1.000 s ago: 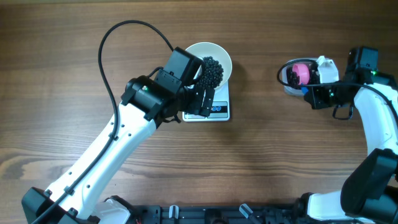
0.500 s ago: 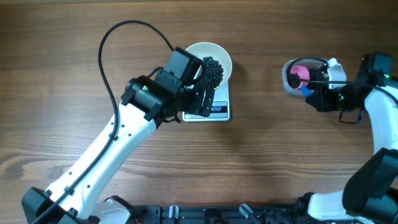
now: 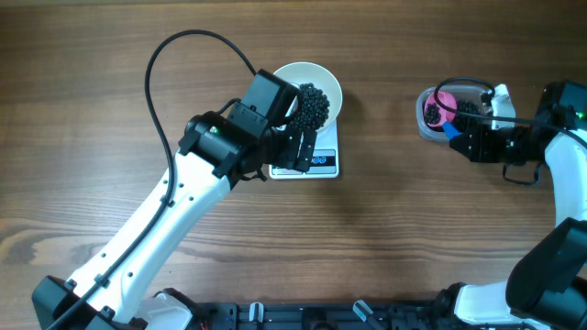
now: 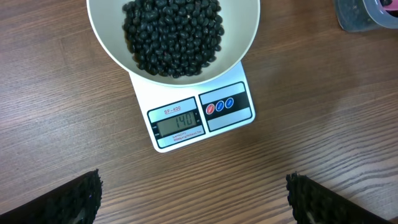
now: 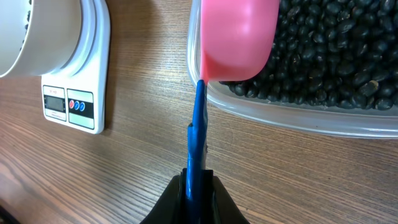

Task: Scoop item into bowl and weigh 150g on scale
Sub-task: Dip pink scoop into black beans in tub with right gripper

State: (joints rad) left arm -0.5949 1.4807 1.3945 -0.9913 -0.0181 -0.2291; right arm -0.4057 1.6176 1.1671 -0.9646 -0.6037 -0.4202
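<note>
The white bowl (image 3: 321,81) stands on the scale (image 3: 321,165) and holds a heap of black beans, the item (image 3: 312,105). In the left wrist view the beans (image 4: 173,34) cover only part of the bowl's bottom, and the display of the scale (image 4: 180,122) reads 140. My left gripper (image 4: 193,205) hovers open over the table just in front of the scale, nothing between its fingers. My right gripper (image 5: 198,186) is shut on the blue handle (image 5: 198,124) of a pink scoop (image 5: 239,37). The scoop's cup sits over the left rim of a clear tub (image 5: 298,118) full of beans (image 5: 329,50).
The clear tub (image 3: 424,126) sits at the right of the table with the pink scoop (image 3: 445,103) in it. The left arm's black cable (image 3: 165,55) loops over the far left. From the right wrist, the scale (image 5: 74,93) and bowl (image 5: 37,31) lie to the left.
The right arm has drawn back to the right, and the pink scoop has shifted and tilted in the tub. The left arm, bowl and scale have not moved.
</note>
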